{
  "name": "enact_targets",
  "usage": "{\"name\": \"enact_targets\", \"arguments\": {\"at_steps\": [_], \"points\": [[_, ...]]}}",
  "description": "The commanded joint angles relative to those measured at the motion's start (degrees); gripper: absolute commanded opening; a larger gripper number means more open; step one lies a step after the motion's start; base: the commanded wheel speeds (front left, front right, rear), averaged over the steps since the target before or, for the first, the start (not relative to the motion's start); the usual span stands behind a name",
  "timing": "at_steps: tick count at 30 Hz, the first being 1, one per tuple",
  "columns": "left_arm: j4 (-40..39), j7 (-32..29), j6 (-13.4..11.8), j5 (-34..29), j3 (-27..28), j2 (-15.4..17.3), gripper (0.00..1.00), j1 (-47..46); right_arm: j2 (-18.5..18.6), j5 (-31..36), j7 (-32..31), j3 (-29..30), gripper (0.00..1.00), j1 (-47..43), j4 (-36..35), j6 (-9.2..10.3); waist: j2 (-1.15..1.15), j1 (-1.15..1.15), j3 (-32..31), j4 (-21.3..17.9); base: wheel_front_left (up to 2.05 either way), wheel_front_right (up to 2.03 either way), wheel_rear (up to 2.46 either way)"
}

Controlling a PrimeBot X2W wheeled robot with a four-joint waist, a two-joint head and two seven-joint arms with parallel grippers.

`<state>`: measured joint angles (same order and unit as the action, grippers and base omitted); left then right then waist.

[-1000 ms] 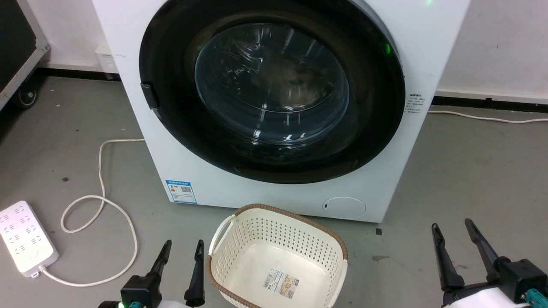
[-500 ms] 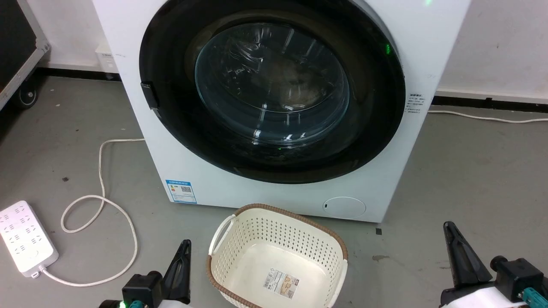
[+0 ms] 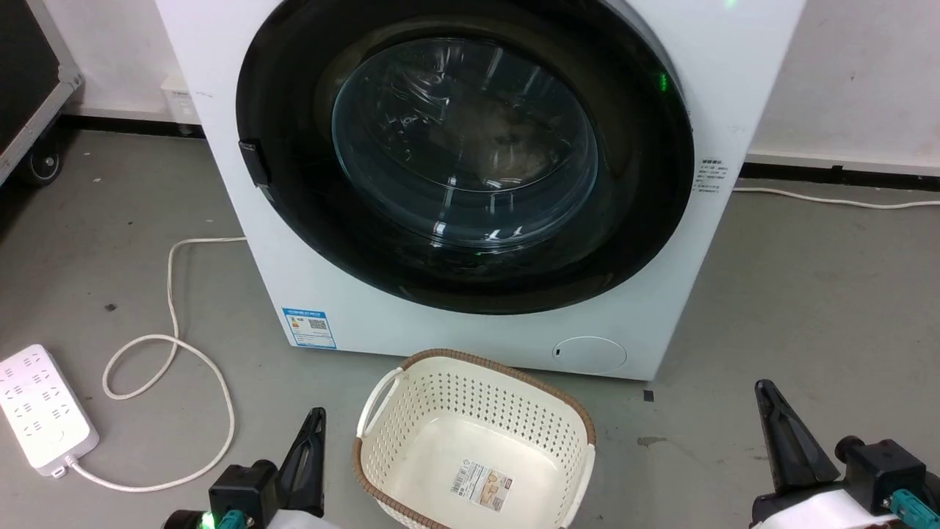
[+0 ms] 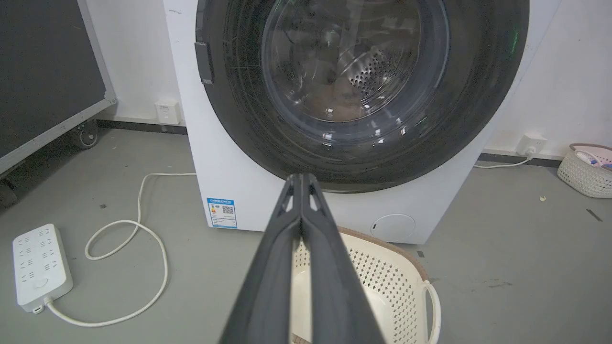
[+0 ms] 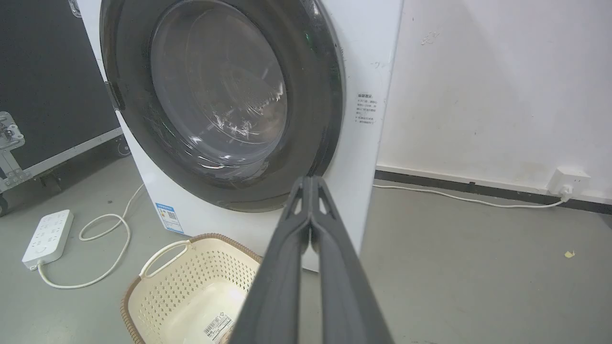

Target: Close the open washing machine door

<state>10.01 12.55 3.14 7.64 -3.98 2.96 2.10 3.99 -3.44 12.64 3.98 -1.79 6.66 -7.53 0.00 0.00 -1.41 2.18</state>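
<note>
The white washing machine (image 3: 323,294) stands straight ahead in the head view. Its round washing machine door (image 3: 639,191), a glossy black ring around a clear glass bowl, lies flat against the machine's front, with the small black handle tab (image 3: 253,163) on its left rim. My left gripper (image 3: 314,426) is low at the bottom left, shut and empty, well short of the machine. At the bottom right my right gripper (image 3: 767,397) is also shut with nothing in it. Both wrist views show the fingers pressed together, left gripper (image 4: 301,179) and right gripper (image 5: 310,180), pointing at the door (image 4: 239,105) (image 5: 315,95).
A cream perforated laundry basket (image 3: 477,441) sits on the grey floor between my grippers, just before the machine. A white power strip (image 3: 40,415) and its looped cable (image 3: 172,294) lie at the left. A black wheeled case (image 3: 29,81) stands far left, a second basket (image 4: 585,172) far right.
Both grippers went from open to shut about half a second ago and have stayed shut. The head view has shifted very slightly; the door and machine look unmoved.
</note>
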Motion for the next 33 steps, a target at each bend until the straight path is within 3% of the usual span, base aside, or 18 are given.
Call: {"name": "enact_targets", "arguments": {"at_steps": [1,33], "points": [[-0.4,-0.5,-0.4,-0.5,0.3,0.0,0.00,-0.4,-0.2,0.6,-0.5,-0.2,0.00,0.3,-0.6,0.01,0.00,0.00,0.0,0.0,0.00,0.00,0.00],[-4.0,-4.9,-1.4,-3.1,1.6,0.0,0.00,-1.0,-0.5,1.6,-5.0,-1.6,0.00,0.8,-2.8,0.02,0.00,0.00,0.5,-0.8,0.00,0.00,0.00]]}}
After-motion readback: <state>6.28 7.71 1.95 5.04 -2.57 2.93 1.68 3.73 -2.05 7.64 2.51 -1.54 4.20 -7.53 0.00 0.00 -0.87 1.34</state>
